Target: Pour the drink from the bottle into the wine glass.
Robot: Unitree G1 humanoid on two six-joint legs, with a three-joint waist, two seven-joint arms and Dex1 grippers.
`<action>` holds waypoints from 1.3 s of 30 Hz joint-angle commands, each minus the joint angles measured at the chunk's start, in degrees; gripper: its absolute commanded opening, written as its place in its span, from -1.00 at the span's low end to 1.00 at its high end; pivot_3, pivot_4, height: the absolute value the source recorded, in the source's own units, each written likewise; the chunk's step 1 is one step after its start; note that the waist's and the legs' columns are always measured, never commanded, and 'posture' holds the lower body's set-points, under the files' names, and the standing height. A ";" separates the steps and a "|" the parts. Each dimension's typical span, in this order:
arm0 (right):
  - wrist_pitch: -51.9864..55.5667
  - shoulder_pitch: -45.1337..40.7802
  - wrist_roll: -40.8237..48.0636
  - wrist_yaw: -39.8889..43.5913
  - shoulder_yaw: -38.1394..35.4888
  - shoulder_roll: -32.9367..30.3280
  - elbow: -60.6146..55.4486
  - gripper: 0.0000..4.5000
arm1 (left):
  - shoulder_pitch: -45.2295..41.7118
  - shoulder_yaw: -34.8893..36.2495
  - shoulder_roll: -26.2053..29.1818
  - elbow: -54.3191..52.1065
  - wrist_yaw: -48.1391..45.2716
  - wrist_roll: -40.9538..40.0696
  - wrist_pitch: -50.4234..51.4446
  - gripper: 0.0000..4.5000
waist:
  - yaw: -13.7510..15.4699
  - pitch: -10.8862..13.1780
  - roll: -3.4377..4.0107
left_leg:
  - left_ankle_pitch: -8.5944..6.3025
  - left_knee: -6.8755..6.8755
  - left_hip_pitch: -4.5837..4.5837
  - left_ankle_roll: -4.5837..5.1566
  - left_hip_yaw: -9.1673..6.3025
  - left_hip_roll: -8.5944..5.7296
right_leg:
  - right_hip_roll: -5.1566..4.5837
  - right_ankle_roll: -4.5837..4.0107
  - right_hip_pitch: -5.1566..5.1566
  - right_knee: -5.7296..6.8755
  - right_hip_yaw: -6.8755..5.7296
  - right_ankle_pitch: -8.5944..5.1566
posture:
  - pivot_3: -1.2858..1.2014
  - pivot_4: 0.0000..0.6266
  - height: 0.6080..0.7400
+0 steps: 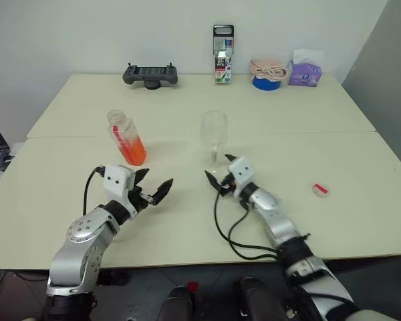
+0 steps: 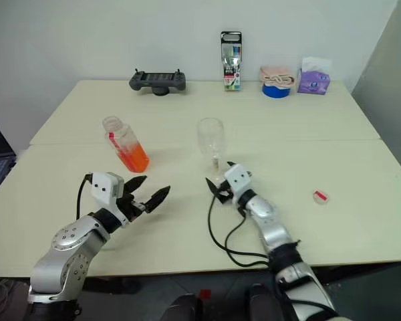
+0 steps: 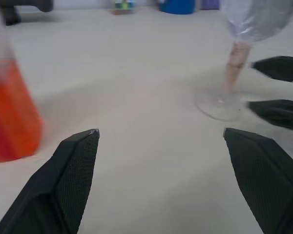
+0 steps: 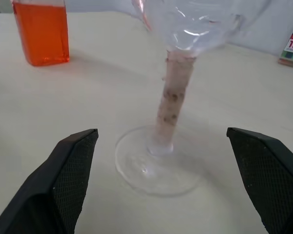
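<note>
Both claws spread wide, empty: right claw [image 1: 218, 172] just beside wine glass [image 1: 214, 137] foot, seemingly untouching; left claw [image 1: 154, 184] near bottle [image 1: 126, 138].

Bottle [image 1: 127, 139] left of wine glass [image 1: 214, 142]; both on table [image 1: 334, 154]

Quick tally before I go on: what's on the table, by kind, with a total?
Bottle of orange drink: 1
Wine glass: 1
Bottle cap: 1
Handheld controller: 1
Marker pack: 1
Blue tape roll: 1
Tissue pack: 1
Pink cloth: 1
Total: 8
</note>
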 commanded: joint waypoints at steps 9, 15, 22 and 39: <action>44.39 -4.78 33.92 24.51 -16.80 -33.71 -38.04 1.00 | -2.46 7.75 -1.18 0.60 7.71 3.00 -7.32 0.92 | 0.23 0.03 -0.02 | 0.00 0.15 -0.04 0.01 -0.05 0.00 | 0.02 0.12 0.04 0.03 -0.12 -0.07 | 0.03 -0.52 1.00; 55.56 -22.15 46.10 29.28 -16.77 -38.09 -35.73 1.00 | -7.42 7.66 0.85 3.06 7.74 3.81 -6.22 0.92 | 0.42 -0.01 -0.11 | -0.02 0.07 -0.09 0.03 -0.24 0.08 | 0.11 0.11 0.04 -0.03 -0.34 -0.08 | 0.03 -0.52 1.00; 52.86 -24.28 43.93 29.52 -11.90 -35.66 -35.52 1.00 | -14.63 6.66 2.69 10.82 6.61 4.40 -6.42 0.92 | 0.69 -0.02 -0.17 | -0.01 0.27 -0.32 0.03 -0.23 -0.07 | -0.05 0.17 -0.01 -0.10 -0.32 -0.04 | 0.03 -0.52 1.00; 53.37 -25.59 44.44 28.14 -11.20 -35.60 -37.41 1.00 | -29.72 2.68 2.83 33.22 1.24 7.81 -16.10 0.92 | 0.63 -0.02 -0.17 | -0.01 0.22 -0.34 0.02 -0.26 -0.04 | -0.02 0.11 -0.06 -0.06 -0.35 0.00 | 0.03 -0.52 1.00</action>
